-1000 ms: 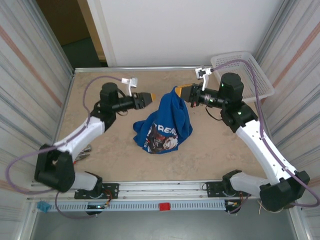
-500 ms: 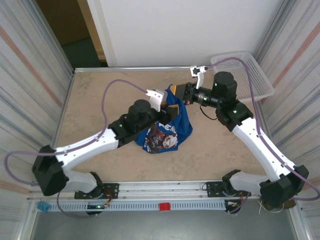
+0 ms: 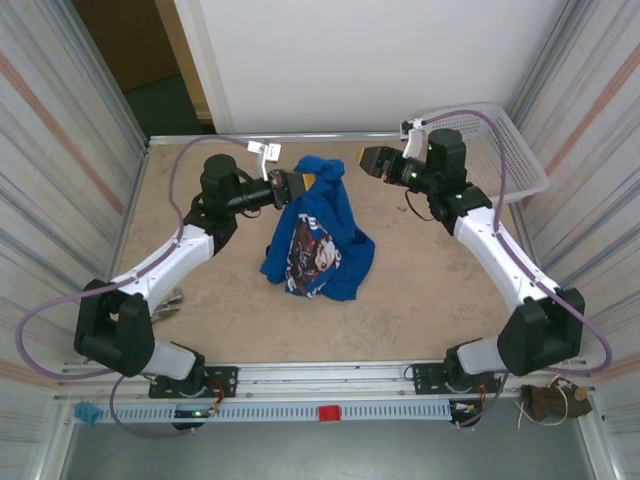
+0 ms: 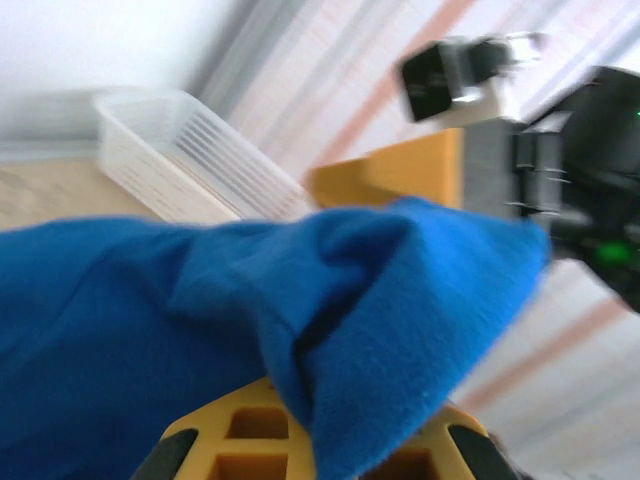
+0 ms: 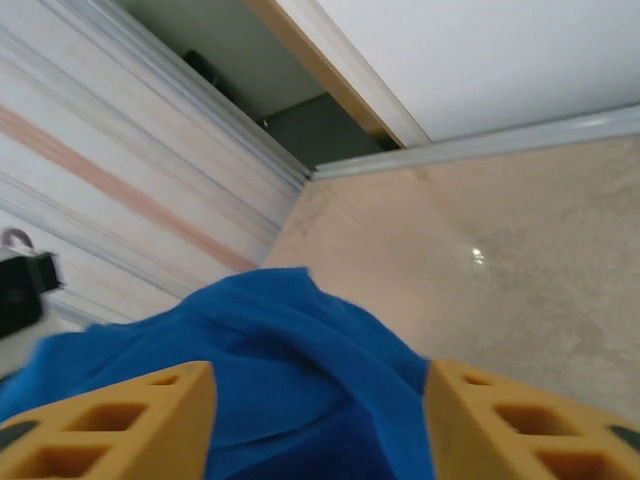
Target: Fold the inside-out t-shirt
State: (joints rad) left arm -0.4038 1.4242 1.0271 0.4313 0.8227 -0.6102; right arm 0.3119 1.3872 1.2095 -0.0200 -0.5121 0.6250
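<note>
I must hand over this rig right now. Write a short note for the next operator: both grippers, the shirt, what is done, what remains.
Left gripper: shut on a bunch at the top of the t-shirt, holding it up.
Right gripper: open, level with the lifted bunch, a small gap away from the cloth, holding nothing.
T-shirt: hangs from the left gripper like a cone, with its lower part crumpled on the table and the print facing up.
Basket: at the far right corner, apart from the shirt.
Done: no fold is visible.
Left: lay the shirt out flat, then make all the folds.
</note>
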